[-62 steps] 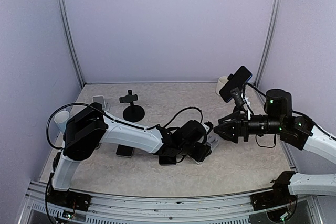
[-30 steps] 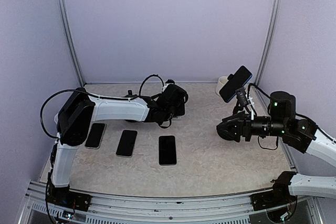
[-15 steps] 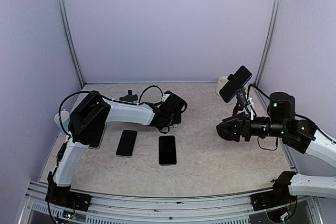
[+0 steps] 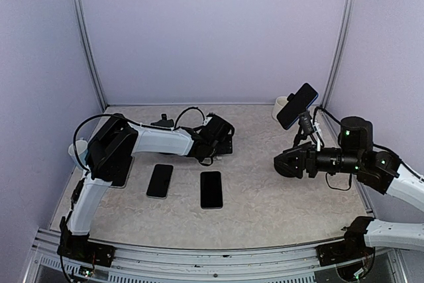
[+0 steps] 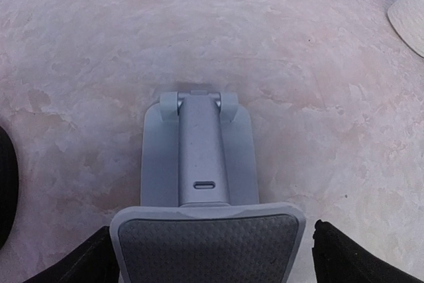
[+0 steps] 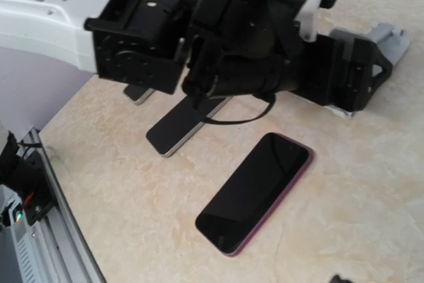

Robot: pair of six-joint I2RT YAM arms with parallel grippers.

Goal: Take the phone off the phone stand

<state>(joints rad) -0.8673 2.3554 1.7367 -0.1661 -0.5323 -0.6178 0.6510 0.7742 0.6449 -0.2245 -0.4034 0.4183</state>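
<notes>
A dark phone (image 4: 297, 105) sits tilted in the clamp of a tall black stand (image 4: 306, 130) at the back right. My right gripper (image 4: 283, 164) hovers high, in front and left of that stand, apart from it; it looks open and empty. My left gripper (image 4: 224, 138) is at the back middle, its fingers (image 5: 334, 256) on either side of the plate of a grey phone stand (image 5: 199, 164) resting on the table, with a thin gap on the right. That grey stand also shows in the right wrist view (image 6: 387, 38).
Three phones lie flat: a purple-edged one (image 4: 211, 189) (image 6: 255, 190), a silver-edged one (image 4: 159, 180) (image 6: 185, 124), and one (image 4: 120, 170) partly under the left arm. A small black stand (image 4: 163, 122) is at the back left. White cups stand at the back right (image 4: 283, 106) and at the left (image 4: 78, 150).
The left gripper took the grey stand from the front middle to the back middle, then its elbow swung while the gripper moved only a little. The right arm has barely moved.
</notes>
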